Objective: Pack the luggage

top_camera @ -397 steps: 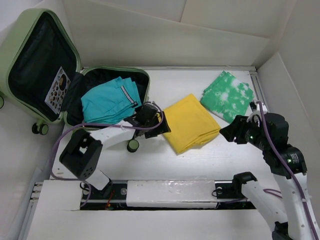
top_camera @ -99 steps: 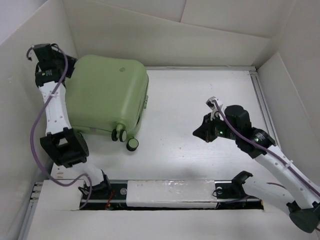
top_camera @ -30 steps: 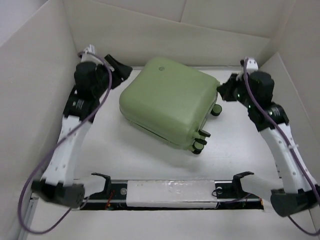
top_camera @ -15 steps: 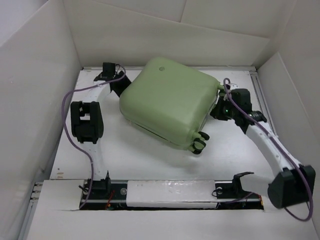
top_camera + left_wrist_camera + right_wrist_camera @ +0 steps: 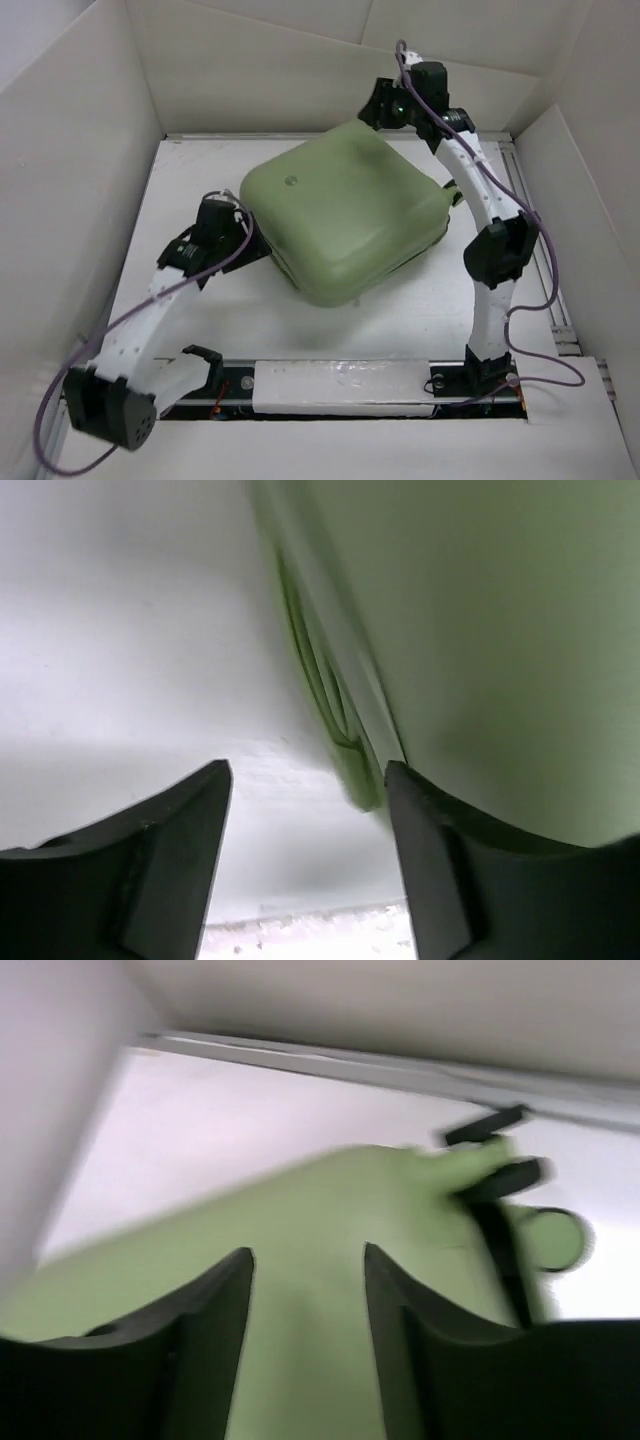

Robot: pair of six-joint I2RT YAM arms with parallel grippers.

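the luggage (image 5: 345, 220) lies shut on the table (image 5: 200, 180), badge (image 5: 290, 181) side up. it sits about midway between the left and right edges and a little toward the far edge, turned askew so that one rounded corner points at the near edge.

the left gripper (image 5: 250, 245) is low at the luggage's left side. in the left wrist view its fingers (image 5: 170, 870) stand apart with nothing pinched between them: bare table fills the gap, and the shell with its seam (image 5: 320, 680) runs past just beside the right-hand finger. whether that finger touches the shell i cannot tell.

the right gripper (image 5: 378, 108) hangs over the luggage's far corner, close to the far wall. the right wrist view is blurred, but its fingers (image 5: 190, 1350) are spread, released, with green shell showing in the gap beyond them and wheels (image 5: 550, 1238) off to the right. it grasps nothing.
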